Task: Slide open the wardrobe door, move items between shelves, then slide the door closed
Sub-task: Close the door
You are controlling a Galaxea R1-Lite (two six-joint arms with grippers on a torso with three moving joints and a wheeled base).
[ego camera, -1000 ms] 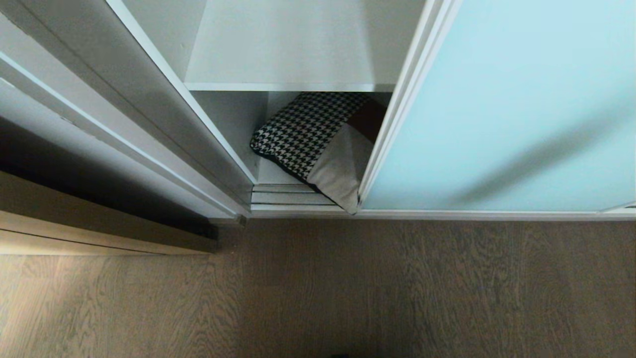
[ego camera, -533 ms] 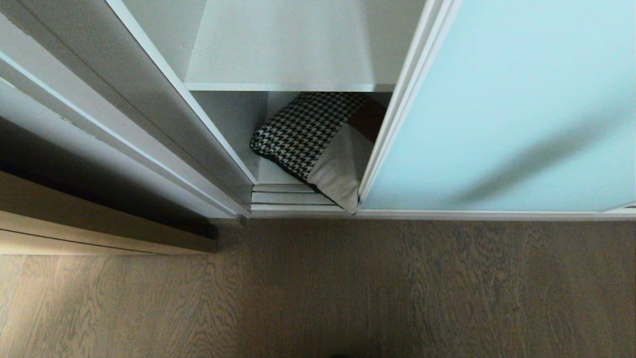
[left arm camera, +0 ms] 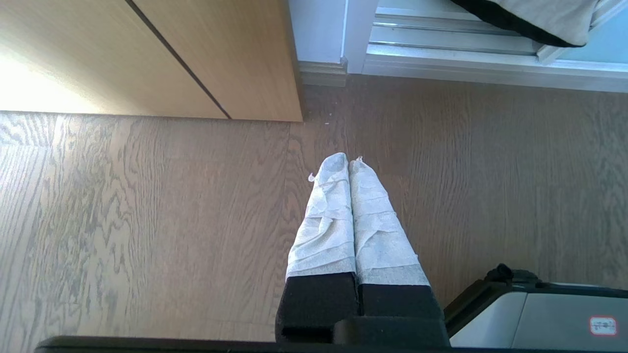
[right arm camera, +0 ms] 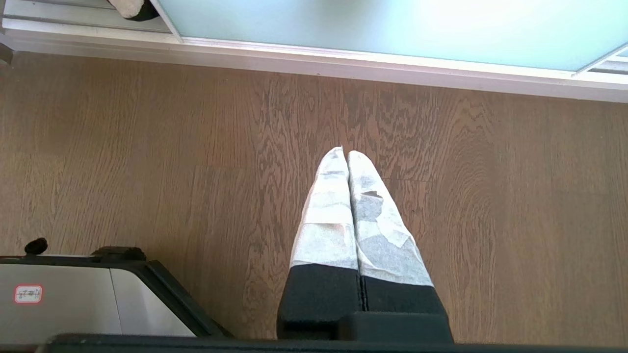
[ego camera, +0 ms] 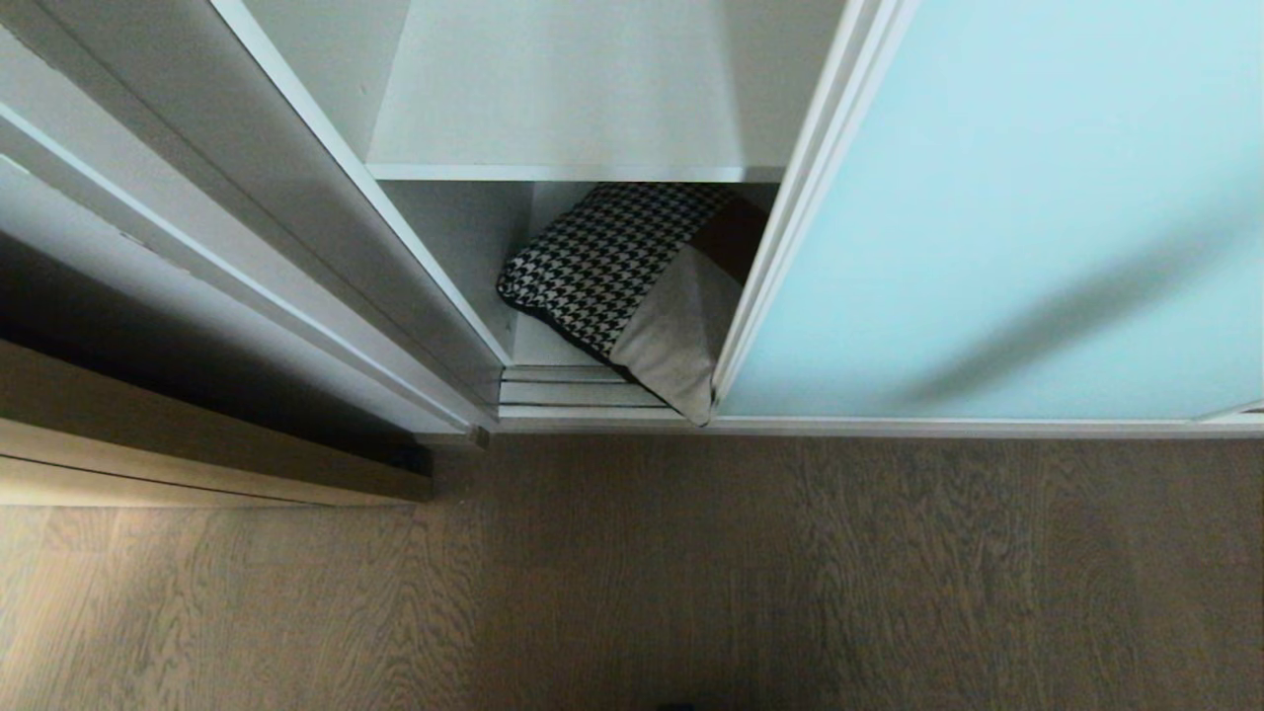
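Observation:
The sliding wardrobe door [ego camera: 997,217], pale aqua frosted glass, stands slid to the right and leaves the left bay uncovered. A houndstooth, cream and rust cushion [ego camera: 632,281] lies on the bottom board, one corner sticking out over the floor track and touching the door's edge. Above it is a bare white shelf [ego camera: 563,109]. The cushion's corner [left arm camera: 535,19] and the door's lower edge [right arm camera: 373,24] show in the wrist views. My left gripper [left arm camera: 348,164] and right gripper [right arm camera: 343,153] hang shut and empty over the wood floor, both outside the head view.
A tan wood-grain panel [left arm camera: 171,54] stands left of the wardrobe, beside its white side wall [ego camera: 296,217]. The silver floor track [ego camera: 583,390] runs along the wardrobe's front. My base's grey corner [left arm camera: 539,318] sits near each gripper. Wood floor [ego camera: 691,573] lies in front.

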